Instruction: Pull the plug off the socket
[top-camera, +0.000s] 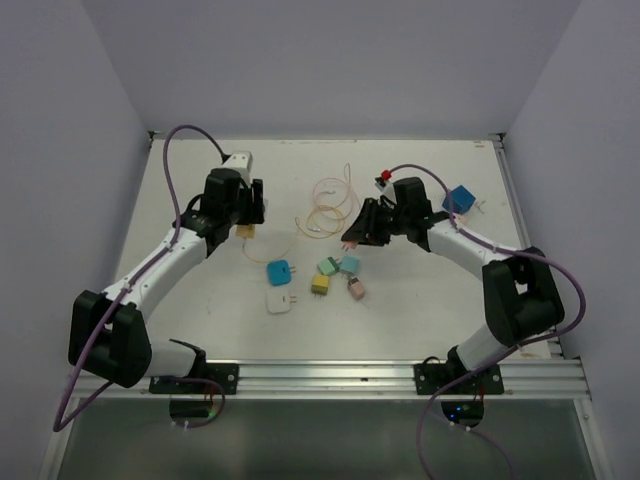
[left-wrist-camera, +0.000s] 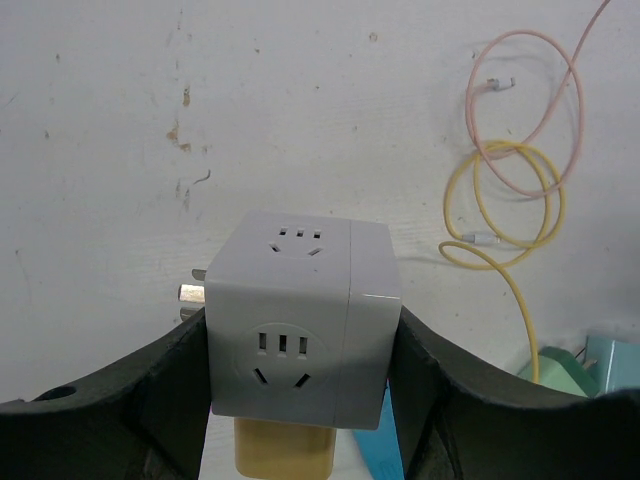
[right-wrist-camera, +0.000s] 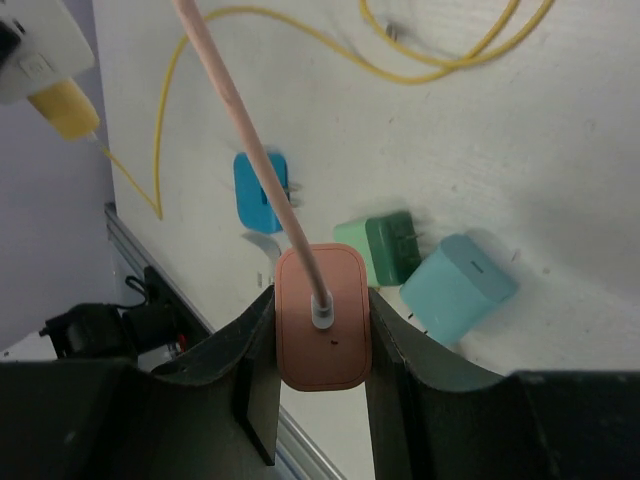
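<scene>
One yellow plug (left-wrist-camera: 283, 452) peeks under socket (left-wrist-camera: 300, 320) the left gripper (left-wrist-camera: 300, 385) pinches; right gripper (right-wrist-camera: 322, 345) pinches pink plug (right-wrist-camera: 335, 350).

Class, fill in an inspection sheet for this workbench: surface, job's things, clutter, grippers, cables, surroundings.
Surface: white table, scuffed and stained.
Job's things: grey socket cube with a yellow plug seated in one face; pink plug apart from the cube.
Clutter: loose blue plug, white plug, green plug and teal plug; blue cube beside the right arm.
Grippers: left gripper shut on the socket cube; right gripper shut on the pink plug.
Cables: pink cable runs from the pink plug; yellow cable coiled on the table.
Surroundings: pale walls; metal rail at the near edge.
</scene>
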